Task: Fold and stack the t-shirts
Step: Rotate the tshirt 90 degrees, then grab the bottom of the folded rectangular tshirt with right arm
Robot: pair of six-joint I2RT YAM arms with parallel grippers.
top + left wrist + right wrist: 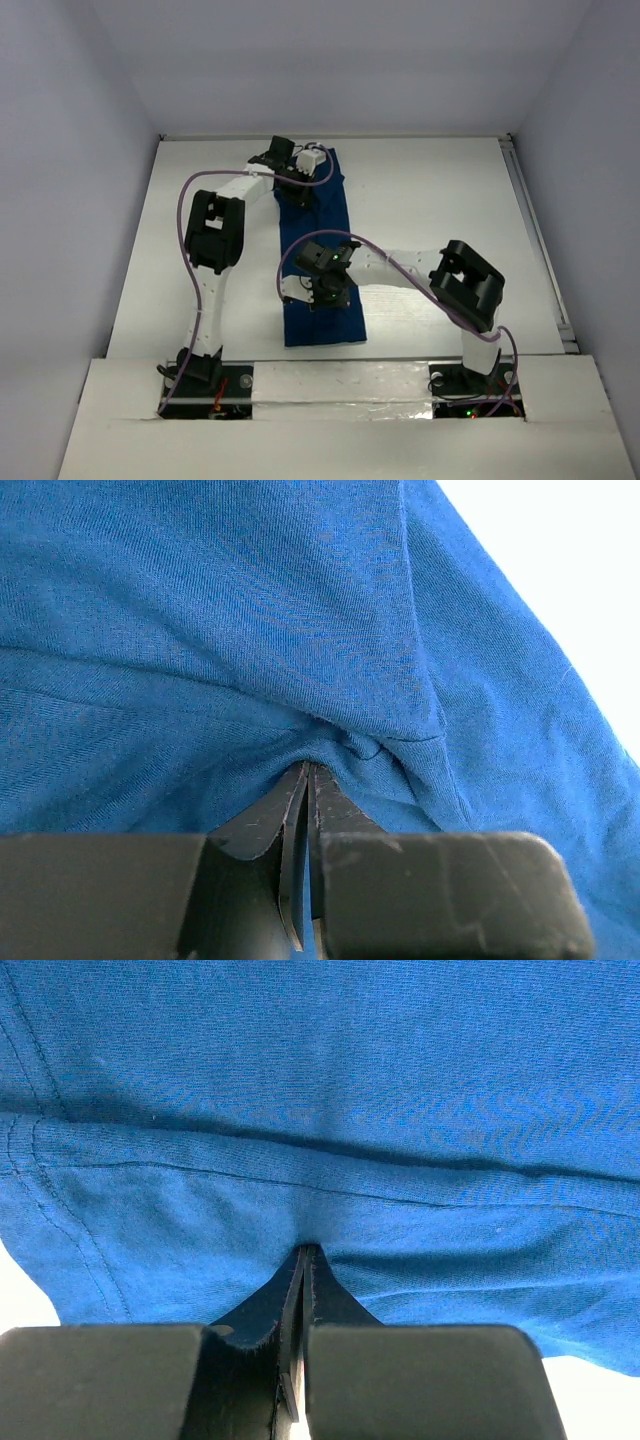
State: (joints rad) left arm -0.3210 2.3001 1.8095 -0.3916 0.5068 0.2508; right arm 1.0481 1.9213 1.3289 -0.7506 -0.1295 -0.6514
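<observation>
Open table [440, 200] flanking t-shirt [335, 325]

Left gripper [305, 772] pinched; right gripper [303, 1253] (likewise)

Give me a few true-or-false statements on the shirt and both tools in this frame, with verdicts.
1. The left tool is shut on the t-shirt. True.
2. The right tool is open. False: it is shut on the t-shirt.
3. The t-shirt forms a long narrow strip on the table. True.
4. Two t-shirts are stacked. False: only one shows.
</observation>
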